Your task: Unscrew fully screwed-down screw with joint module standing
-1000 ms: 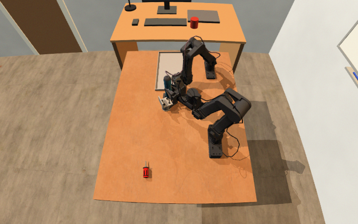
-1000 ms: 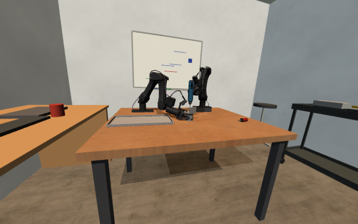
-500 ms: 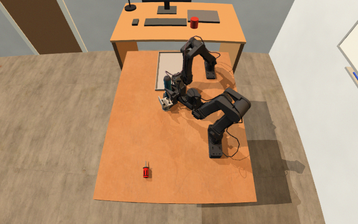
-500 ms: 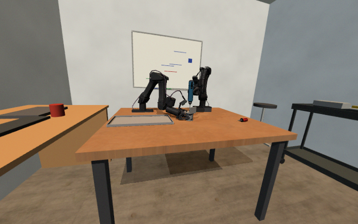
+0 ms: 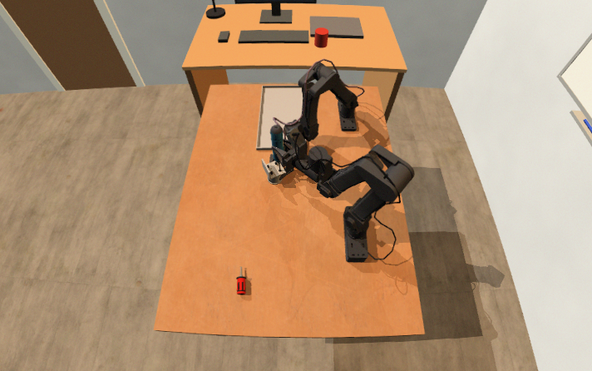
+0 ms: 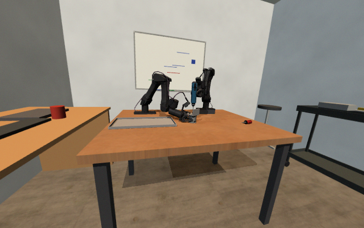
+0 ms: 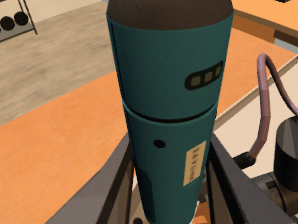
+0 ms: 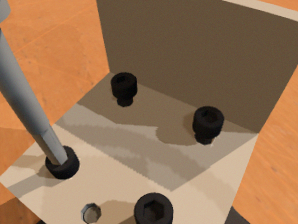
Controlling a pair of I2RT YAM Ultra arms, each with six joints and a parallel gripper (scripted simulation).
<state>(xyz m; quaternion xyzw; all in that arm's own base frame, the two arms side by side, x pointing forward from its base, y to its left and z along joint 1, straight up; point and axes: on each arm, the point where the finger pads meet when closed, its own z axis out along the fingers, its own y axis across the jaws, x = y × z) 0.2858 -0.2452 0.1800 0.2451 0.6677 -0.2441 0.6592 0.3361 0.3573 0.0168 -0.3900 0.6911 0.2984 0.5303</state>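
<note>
From here I'm seeing a long blue-barrelled electric screwdriver [image 6: 193,93] standing upright above a small grey metal bracket [image 6: 196,112]. A shallow grey-rimmed tray [image 6: 142,127] is lying on the brown wooden surface [image 6: 161,139], a red-handled screwdriver [image 6: 248,121] well apart.
</note>
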